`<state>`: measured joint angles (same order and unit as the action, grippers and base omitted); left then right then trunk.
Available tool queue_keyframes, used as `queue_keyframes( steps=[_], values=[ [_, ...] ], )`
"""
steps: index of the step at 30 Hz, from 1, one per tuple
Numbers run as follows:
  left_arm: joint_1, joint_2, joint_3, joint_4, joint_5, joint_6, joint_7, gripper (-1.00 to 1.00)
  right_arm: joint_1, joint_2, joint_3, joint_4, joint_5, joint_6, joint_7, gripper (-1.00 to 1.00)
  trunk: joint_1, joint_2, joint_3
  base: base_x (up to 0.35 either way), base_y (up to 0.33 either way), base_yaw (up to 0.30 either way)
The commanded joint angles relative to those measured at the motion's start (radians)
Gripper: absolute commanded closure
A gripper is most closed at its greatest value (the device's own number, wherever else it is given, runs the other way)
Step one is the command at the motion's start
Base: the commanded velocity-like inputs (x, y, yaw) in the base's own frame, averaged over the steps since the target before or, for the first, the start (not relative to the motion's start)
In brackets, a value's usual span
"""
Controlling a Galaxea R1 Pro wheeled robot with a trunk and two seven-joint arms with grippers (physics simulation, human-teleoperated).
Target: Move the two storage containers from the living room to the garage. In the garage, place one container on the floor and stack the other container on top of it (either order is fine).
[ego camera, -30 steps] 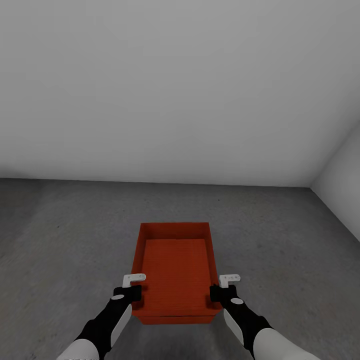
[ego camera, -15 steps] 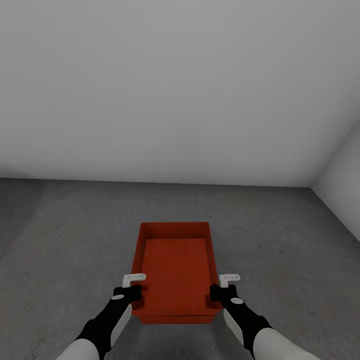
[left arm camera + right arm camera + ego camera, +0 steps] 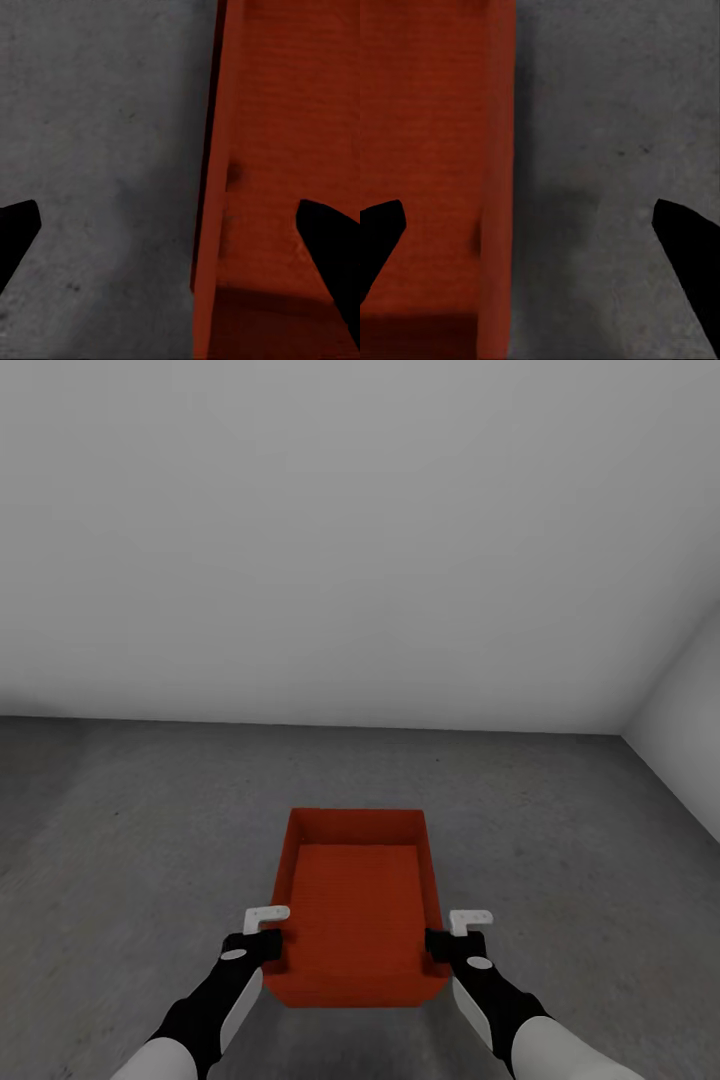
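Head view puts me in the garage, facing a plain pale wall (image 3: 360,540), with one red-orange container (image 3: 355,905) sitting on the dark grey floor (image 3: 130,840) just ahead of my base, open side up. I see one bin from here; whether it is two nested or stacked I cannot tell, though the left wrist view shows a step near the bin's corner. My left gripper (image 3: 265,928) straddles the bin's left wall and my right gripper (image 3: 455,932) straddles the right wall, each with one finger inside and one outside. In the left wrist view the left gripper (image 3: 180,225) has its fingers spread wide, the wall between them and touching neither; the right wrist view shows the same for the right gripper (image 3: 529,225), so both are released and the container (image 3: 277,172) rests on its own. My worry is the withdrawal: if I pull an arm back or sideways before lifting clear, the inner finger would likely catch the wall and drag or tip the bin. Rolling the base forward risks nudging the near wall, since the bin sits close. Uneven lifting of the two arms could also twist it.
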<state>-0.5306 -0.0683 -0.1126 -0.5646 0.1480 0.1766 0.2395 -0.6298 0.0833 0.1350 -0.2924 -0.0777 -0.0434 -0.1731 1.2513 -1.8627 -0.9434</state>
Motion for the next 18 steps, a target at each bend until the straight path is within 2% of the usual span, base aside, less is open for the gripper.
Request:
queue_keyframes(
  steps=[1,18],
  values=[
    [0.000,0.001,-0.007,-0.001,0.010,0.004,0.009,-1.00,-0.001,0.000,0.008,0.001,-0.008,-0.004,-0.006,-1.00,0.000,0.000,-0.001,0.000,0.000,0.000],
    [-0.001,0.002,-0.007,-0.017,0.011,0.006,0.009,-1.00,-0.001,0.000,0.010,0.001,-0.007,0.004,-0.001,-1.00,0.000,0.000,-0.001,0.000,0.000,0.000]
  ],
)
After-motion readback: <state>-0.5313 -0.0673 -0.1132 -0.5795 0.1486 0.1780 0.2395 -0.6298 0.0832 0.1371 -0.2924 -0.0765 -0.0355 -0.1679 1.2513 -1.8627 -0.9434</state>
